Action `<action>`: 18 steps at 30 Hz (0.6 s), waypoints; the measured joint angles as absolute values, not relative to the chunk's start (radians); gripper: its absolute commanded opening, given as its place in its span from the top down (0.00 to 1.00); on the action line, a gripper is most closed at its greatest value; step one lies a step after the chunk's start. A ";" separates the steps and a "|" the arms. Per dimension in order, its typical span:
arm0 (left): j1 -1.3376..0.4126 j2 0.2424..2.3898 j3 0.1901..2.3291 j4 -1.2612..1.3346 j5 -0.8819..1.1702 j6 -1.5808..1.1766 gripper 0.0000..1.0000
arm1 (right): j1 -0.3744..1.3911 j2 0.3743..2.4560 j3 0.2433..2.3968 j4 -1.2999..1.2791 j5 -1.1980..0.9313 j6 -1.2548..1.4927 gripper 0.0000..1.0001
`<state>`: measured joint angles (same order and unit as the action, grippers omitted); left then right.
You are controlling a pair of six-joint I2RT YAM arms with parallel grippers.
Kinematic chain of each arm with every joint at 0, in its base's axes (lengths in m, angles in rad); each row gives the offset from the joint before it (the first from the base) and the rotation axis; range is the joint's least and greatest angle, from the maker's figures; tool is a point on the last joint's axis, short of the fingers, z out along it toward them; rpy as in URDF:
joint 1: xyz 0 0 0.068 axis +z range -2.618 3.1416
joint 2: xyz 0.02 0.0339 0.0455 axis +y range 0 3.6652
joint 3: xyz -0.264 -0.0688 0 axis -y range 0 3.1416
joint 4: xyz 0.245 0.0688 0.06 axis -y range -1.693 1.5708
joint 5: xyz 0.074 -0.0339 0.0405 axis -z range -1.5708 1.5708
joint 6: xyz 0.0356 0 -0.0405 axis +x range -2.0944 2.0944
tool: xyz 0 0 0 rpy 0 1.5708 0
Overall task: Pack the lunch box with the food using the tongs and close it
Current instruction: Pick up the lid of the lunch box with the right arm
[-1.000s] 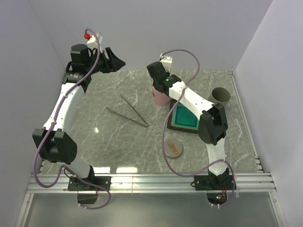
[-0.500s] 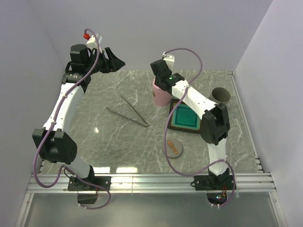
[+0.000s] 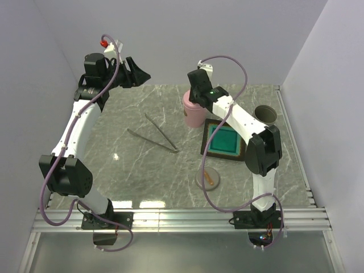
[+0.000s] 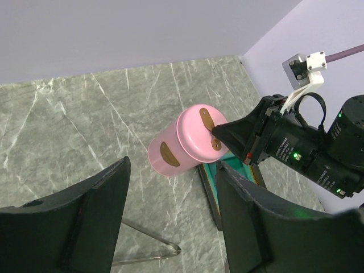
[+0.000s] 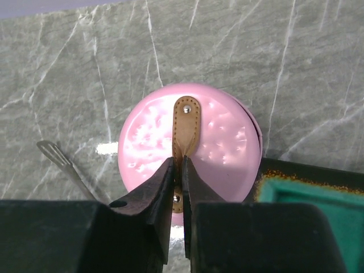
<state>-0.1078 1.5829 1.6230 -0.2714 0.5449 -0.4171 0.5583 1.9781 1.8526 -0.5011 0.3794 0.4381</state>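
The pink round lunch box [image 3: 191, 111] stands upright at the back of the table with its lid on. A brown leather strap [image 5: 186, 120] crosses the lid. My right gripper [image 5: 178, 165] is directly above it, shut on the strap's raised loop. The silver tongs [image 3: 154, 134] lie in a narrow V on the marble, left of the lunch box, untouched. A round grey lid with a brown leather strap lies on the table. My left gripper [image 3: 142, 74] hangs high at the back left, open and empty, with the lunch box [image 4: 185, 139] in its view.
A black square tray with teal inside [image 3: 223, 140] lies just right of the lunch box. A grey cup [image 3: 265, 115] stands at the far right. Walls close in the table at the back and both sides.
My right gripper closed its fingers on the strap. The left arm has not moved.
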 measured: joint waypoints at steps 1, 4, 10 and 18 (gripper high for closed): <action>-0.108 1.583 1.623 -0.271 0.545 -0.417 0.33 | 0.556 1.978 1.853 -0.500 0.370 0.432 1.00; -0.108 1.583 1.623 -0.270 0.545 -0.417 0.33 | 0.540 1.978 1.853 -0.501 0.342 0.422 1.00; -0.108 1.583 1.620 -0.266 0.546 -0.417 0.33 | 0.496 1.978 1.853 -0.501 0.290 0.420 1.00; -0.108 1.583 1.611 -0.265 0.549 -0.419 0.33 | 0.467 1.979 1.859 -0.510 0.199 0.410 1.00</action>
<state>-0.1078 1.5829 1.6108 -0.2649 0.5491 -0.4194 0.4671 1.9793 1.8587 -0.5102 0.1993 0.4103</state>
